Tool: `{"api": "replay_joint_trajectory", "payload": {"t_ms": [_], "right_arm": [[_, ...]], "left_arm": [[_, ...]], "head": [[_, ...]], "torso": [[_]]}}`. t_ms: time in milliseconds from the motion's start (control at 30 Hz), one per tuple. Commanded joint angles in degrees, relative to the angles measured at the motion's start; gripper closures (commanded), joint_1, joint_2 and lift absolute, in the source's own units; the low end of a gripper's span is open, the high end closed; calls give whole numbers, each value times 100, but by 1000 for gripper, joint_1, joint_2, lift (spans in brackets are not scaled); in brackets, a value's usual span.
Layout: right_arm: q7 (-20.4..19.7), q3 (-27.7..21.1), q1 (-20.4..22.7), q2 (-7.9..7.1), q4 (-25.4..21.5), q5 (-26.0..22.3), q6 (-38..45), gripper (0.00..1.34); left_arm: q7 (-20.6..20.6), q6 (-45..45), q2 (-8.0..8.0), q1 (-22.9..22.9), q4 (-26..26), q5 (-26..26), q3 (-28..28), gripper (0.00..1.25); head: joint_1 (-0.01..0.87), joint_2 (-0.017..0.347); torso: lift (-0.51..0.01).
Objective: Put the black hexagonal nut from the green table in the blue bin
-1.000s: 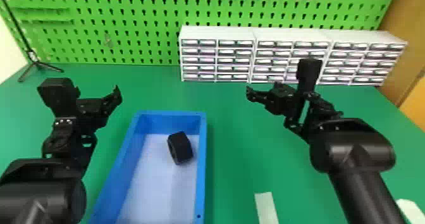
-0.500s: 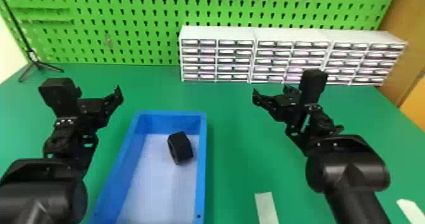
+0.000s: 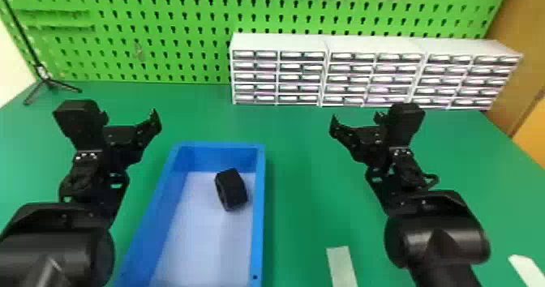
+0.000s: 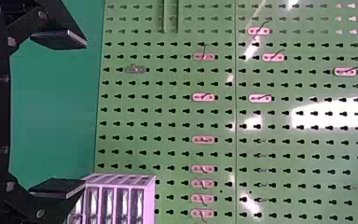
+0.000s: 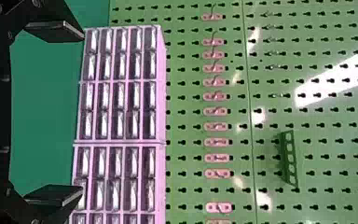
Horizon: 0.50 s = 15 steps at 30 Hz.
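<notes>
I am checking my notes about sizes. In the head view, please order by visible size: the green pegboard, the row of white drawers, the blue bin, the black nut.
1. Green pegboard
2. White drawers and blue bin: too alike to rank
3. Black nut

The nut lies in the blue bin.

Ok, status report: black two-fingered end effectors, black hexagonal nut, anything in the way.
Left end effector, right end effector: open, empty. Nut inside blue rectangular bin, toward far end. Nothing seen covering it.
</notes>
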Motion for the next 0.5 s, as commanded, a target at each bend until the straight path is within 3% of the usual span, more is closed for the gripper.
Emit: {"api": "replay_joint_trajectory", "payload": {"t_ms": [0, 467], "right_arm": [[-86, 40, 40, 0, 108, 43, -254, 144], [-367, -74, 251, 35, 169, 175, -667, 137]], "left_arm": [[0, 0, 0, 8, 0, 21, -11, 220], [0, 27, 0, 8, 0, 162, -143, 220]], "head": [[683, 28], [683, 28]], "torso": [[-96], [-96]]}}
